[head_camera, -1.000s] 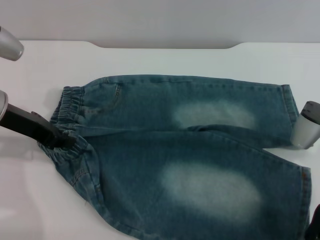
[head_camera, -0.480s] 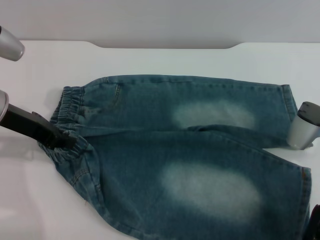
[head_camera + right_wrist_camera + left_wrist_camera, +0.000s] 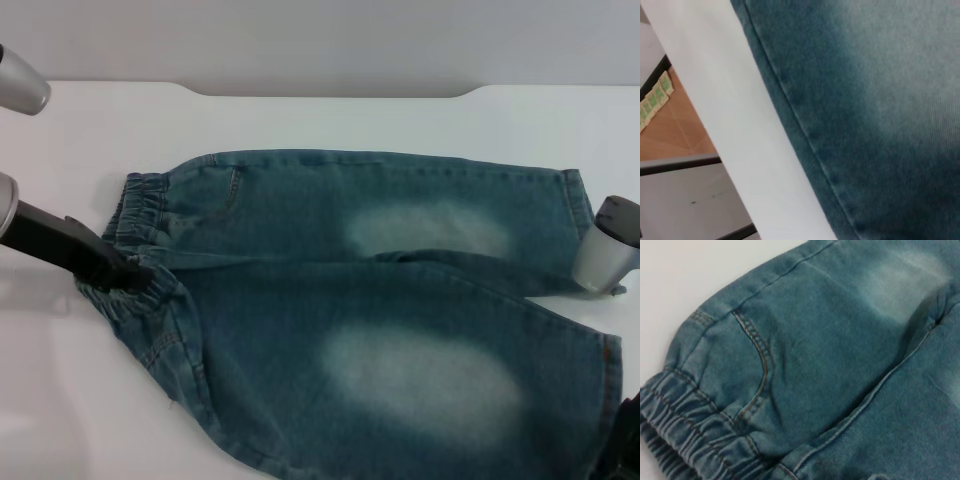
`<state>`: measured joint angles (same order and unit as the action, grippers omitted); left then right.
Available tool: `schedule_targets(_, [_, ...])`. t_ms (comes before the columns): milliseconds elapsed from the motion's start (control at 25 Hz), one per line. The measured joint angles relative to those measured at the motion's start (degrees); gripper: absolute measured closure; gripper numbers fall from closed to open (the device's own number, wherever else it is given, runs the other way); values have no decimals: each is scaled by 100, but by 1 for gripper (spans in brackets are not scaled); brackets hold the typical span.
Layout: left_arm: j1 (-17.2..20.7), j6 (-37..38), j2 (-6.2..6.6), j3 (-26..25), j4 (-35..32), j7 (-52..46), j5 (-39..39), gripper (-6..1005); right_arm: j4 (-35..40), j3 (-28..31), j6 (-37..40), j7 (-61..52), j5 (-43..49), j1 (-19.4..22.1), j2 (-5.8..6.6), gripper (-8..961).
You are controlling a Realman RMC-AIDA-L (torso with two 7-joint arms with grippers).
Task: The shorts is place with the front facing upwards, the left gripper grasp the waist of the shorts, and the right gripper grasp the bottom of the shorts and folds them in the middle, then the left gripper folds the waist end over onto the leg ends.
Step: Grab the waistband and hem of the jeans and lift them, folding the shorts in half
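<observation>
The blue-green denim shorts point(image 3: 380, 300) lie flat on the white table point(image 3: 300, 115), with pale faded patches on both thighs. The gathered waist point(image 3: 135, 215) points to the left and the leg hems point(image 3: 577, 205) to the right. My left gripper point(image 3: 125, 273), a black claw, comes in from the left and is shut on the near part of the waist. The left wrist view shows the elastic waist band point(image 3: 685, 435) and a pocket seam point(image 3: 760, 365) close up. Only a dark bit of my right gripper point(image 3: 625, 445) shows by the near leg hem; the right wrist view shows the shorts point(image 3: 880, 100) from close.
The right arm's silver wrist point(image 3: 603, 256) hangs over the far leg hem. In the right wrist view the table's edge point(image 3: 730, 115) runs beside the denim, with floor beyond it. A second silver arm part point(image 3: 20, 88) sits at the far left.
The left gripper has stayed in place, still shut on the waistband. The right arm's silver wrist has drifted a little along the far leg hem.
</observation>
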<state>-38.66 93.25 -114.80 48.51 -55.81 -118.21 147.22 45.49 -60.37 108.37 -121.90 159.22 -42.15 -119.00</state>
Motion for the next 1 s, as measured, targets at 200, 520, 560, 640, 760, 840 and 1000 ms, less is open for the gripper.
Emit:
schedule_targets(200, [-33, -2, 11, -2, -4, -5, 0, 958, 21, 0, -64, 12, -34, 31, 0, 932])
schedule_targets(520, [-69, -129, -13, -51, -251, -43, -41, 958, 499, 52, -132, 186, -455, 292, 23, 932])
schedule_targets(560, [-78, -146, -25, -52, -292, -46, -48, 957, 588, 71, -136, 214, -506, 342, 23, 932])
schedule_targets(640, [-96, -201, -66, -57, -413, -52, -58, 957, 848, 87, -138, 275, -734, 476, 28, 932])
schedule_targets(760, [-99, -285, -122, -63, -575, -66, -66, 957, 1271, 88, -128, 349, -1138, 741, 42, 932])
schedule_targets(840, [-99, -288, -140, -90, -693, -77, -74, 957, 1513, 95, -127, 375, -1321, 899, 48, 932])
schedule_targets(1000, [-90, -266, -143, -149, -902, -84, -101, 957, 2018, 158, -137, 478, -1738, 1204, 51, 932])
